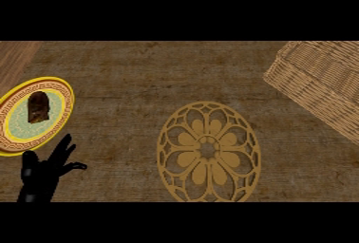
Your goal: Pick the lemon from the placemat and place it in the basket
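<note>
Item 1. Fingers (64, 144) of the left hand (38, 178): black, straight and spread apart, pointing up and to the right. The thumb juts out to the right. They grip nothing and touch nothing. The hand sits at the view's lower left corner, one hand in view.

Item 2. Plate (42, 80), one: round, with a yellow rim, an orange patterned band inside it and a pale green centre. It lies at the left edge, just above the fingertips and apart from them. Contents: one dark brown lump (37, 107) with a rounded top, resting near the plate's middle. What kind of thing it is cannot be told.

Item 3. Placemat (228, 139), one: a golden openwork oval with a flower pattern of petals inside a looped border. It lies flat on the counter at lower centre, well to the right of the hand.

Item 4. Basket (322, 76), one: tan woven wicker at the upper right, cut off by the view's edge and well apart from the placemat. Its contents cannot be told.

Item 5. Lemon: not to be seen in this view, so its place cannot be told.

Item 6. Counter (140, 80): dark brown and mottled, bearing all of the above.
</note>
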You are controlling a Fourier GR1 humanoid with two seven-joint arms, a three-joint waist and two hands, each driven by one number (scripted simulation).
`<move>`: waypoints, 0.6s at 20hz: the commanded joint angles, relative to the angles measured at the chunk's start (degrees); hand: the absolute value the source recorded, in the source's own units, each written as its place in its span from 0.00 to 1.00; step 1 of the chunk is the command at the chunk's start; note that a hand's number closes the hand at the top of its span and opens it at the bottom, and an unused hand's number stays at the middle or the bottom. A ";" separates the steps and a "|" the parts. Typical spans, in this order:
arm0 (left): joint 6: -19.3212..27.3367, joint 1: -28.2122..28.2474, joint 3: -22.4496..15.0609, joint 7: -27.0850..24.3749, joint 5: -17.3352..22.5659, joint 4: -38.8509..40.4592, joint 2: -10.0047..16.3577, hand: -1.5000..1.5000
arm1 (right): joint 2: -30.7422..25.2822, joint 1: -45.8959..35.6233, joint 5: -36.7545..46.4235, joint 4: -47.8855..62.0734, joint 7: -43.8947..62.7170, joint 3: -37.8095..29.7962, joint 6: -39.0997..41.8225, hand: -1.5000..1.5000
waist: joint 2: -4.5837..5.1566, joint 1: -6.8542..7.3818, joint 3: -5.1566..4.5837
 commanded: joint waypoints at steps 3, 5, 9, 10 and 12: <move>0.25 -0.72 -3.03 2.03 -0.82 3.87 -3.79 0.50 | 1.87 5.90 -5.56 -0.83 -7.38 -2.91 -4.78 1.00 | 0.42 -0.83 -0.92; -1.21 0.70 -1.98 -1.47 0.39 5.65 -3.82 0.50 | -0.72 5.94 -6.53 1.18 -9.08 -3.92 -3.63 1.00 | 0.56 -0.51 -0.95; -0.68 0.09 -1.97 1.82 0.37 2.37 -3.86 0.50 | -4.06 8.69 1.58 6.90 -1.05 -1.68 -5.19 1.00 | 0.57 -0.56 -1.00; -0.83 -1.31 -1.05 0.02 -0.05 4.55 -3.03 0.50 | -4.27 7.53 3.99 8.98 0.18 0.39 -2.92 1.00 | 0.74 -0.35 -1.06; -0.08 -2.48 -2.34 3.31 -0.77 3.59 -4.09 0.50 | -4.98 7.07 1.21 7.54 -2.71 0.25 1.54 1.00 | 0.45 -0.80 -0.98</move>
